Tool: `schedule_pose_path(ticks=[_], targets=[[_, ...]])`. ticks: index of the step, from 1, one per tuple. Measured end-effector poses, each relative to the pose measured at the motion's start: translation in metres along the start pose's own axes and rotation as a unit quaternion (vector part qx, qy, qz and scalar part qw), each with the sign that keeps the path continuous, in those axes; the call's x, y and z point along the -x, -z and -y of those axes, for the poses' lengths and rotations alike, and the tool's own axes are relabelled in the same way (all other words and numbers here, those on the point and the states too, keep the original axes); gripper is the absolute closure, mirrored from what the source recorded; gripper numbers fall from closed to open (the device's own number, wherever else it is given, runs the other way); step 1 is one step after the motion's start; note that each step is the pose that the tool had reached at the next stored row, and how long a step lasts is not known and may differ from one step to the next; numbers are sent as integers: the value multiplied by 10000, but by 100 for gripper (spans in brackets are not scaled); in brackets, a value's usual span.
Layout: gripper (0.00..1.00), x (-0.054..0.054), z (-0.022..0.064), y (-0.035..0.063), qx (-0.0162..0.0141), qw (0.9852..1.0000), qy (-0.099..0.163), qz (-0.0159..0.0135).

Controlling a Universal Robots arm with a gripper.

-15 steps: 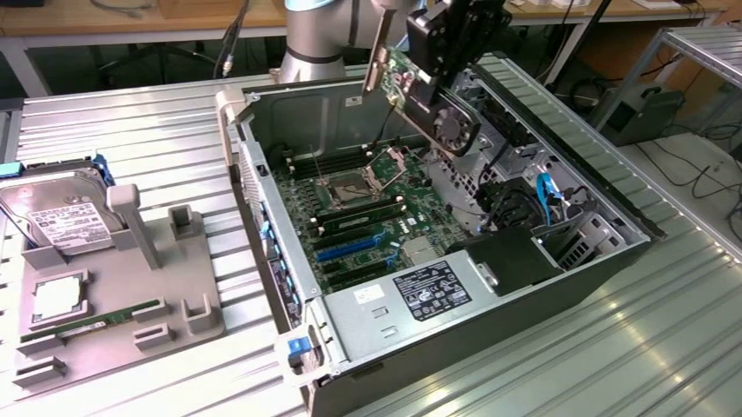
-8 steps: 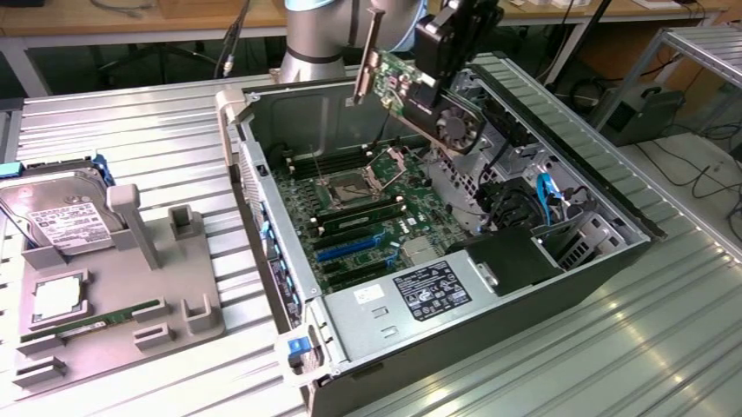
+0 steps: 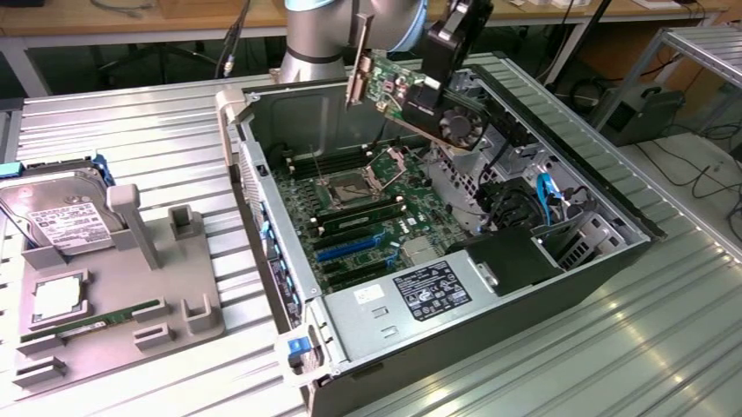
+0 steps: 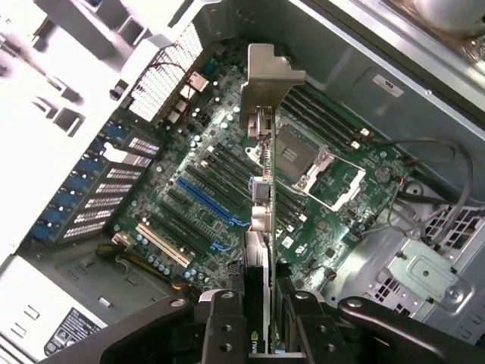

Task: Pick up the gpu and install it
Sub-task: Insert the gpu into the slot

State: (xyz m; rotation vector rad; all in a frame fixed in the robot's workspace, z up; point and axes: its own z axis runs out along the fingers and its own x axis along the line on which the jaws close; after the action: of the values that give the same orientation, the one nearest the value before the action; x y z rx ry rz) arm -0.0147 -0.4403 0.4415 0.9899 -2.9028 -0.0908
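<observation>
Firmly, my pincer (image 4: 261, 311) is clamped on the gpu (image 3: 404, 94), a thin green card (black shroud, round fan, silver bracket), held edge-down above the motherboard (image 3: 400, 204) inside the open grey metal case (image 3: 579, 156). A ribbed metal table (image 3: 139, 130) lies beneath, with a wooden bench (image 3: 116, 19) behind.

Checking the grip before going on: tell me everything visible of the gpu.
The gpu, a thin flat card with green circuit board, black shroud with round fan and silver metal end bracket, is clamped across its faces by the black pincer. It hangs tilted in the air above the green motherboard of the open grey computer case, apparently touching nothing else. In the wrist view it is edge-on, bracket end farthest from the pincer.
</observation>
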Motion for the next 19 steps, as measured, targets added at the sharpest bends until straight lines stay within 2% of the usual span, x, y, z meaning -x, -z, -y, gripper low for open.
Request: schedule_pose_path(ticks=[2,4,6,10,15,19], targets=[[74,0,0,0,-2,9998,173,-7],[74,0,0,0,-6,9990,447,-17],[74,0,0,-1,-9,9975,711,-27],[74,0,0,-1,-14,9944,1058,-41],[74,0,0,-2,-20,9889,1487,-58],[74,0,0,-2,-24,9829,1841,-71]])
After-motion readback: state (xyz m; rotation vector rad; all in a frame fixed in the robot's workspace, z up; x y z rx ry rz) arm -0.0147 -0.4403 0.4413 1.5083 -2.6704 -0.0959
